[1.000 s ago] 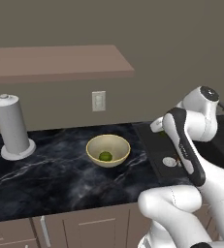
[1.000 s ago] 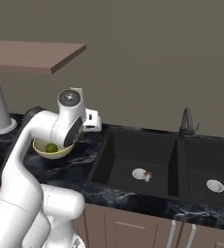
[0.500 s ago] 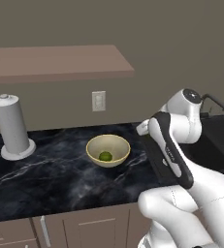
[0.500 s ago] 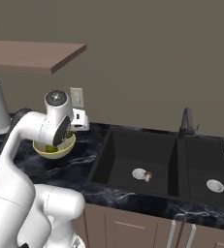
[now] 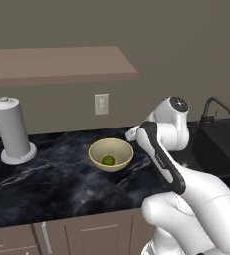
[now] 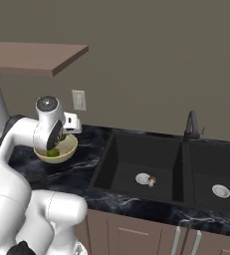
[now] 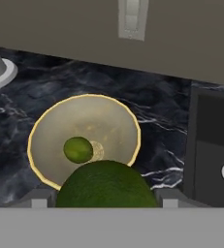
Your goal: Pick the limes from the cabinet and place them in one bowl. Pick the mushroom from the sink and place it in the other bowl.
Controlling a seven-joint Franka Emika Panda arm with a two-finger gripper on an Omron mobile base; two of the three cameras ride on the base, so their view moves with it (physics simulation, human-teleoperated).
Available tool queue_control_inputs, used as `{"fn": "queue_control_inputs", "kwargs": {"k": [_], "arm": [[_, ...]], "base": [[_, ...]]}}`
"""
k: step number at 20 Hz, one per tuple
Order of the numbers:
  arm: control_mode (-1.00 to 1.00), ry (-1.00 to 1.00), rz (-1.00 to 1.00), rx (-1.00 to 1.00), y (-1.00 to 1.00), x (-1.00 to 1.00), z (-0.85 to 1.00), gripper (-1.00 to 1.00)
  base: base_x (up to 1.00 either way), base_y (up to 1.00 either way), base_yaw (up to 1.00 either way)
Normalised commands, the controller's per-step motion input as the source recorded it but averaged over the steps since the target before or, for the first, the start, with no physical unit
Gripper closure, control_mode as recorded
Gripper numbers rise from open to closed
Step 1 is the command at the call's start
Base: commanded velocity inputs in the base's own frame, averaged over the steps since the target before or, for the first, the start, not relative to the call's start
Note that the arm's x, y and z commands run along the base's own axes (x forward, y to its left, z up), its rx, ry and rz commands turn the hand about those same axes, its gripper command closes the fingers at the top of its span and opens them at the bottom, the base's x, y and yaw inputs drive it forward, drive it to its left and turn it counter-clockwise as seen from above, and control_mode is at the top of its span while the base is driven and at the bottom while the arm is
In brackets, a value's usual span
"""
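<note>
In the hand view a dark green lime [image 7: 106,186] bulges large between the finger tips, and my gripper [image 7: 106,194] is shut on it. It hangs over the near rim of the pale yellow bowl [image 7: 132,127]. A second lime [image 7: 78,149] lies inside that bowl, near its middle. From the base the bowl [image 5: 95,148] sits on the dark marble counter with the lime [image 5: 108,160] in it, and my gripper [image 5: 132,133] is at its right edge. The mushroom [image 6: 152,180] lies in the left basin of the black sink [image 6: 117,164]. The other bowl is out of view.
The reddish-brown cabinet shelf [image 5: 57,62] juts out above the counter. A paper towel roll [image 5: 12,130] stands at the left. A wall outlet [image 5: 101,103] is behind the bowl. A silver drain [image 6: 143,178] lies beside the mushroom, and a dark faucet [image 6: 191,124] rises behind the sink.
The arm has swung left from over the sink side to the bowl's right edge. The lime in the bowl and the mushroom have stayed put.
</note>
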Motion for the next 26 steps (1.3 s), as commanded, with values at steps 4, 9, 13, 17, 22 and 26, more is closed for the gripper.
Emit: {"fn": "queue_control_inputs", "kwargs": {"k": [4, 9, 13, 17, 22, 26], "arm": [[-1.0, 0.0, 0.03, 0.0, 0.36, 0.07, -0.23, 1.0], [-1.0, 0.0, 0.03, 0.0, 0.24, 0.21, -0.33, 1.0], [-1.0, 0.0, 0.02, 0.0, 0.13, 0.33, -0.31, 1.0], [-1.0, -0.01, 0.03, 0.0, 0.24, 0.28, -0.29, 1.0], [-1.0, 0.04, 0.0, -0.07, 0.12, 0.23, -0.35, 1.0], [-1.0, 0.0, 0.0, -0.04, 0.02, 0.12, -0.26, 1.0]], "base": [[0.0, 0.0, 0.0], [0.0, 0.0, 0.0], [0.0, 0.0, 0.0], [0.0, 0.0, 0.0], [0.0, 0.0, 0.0], [0.0, 0.0, 0.0]]}}
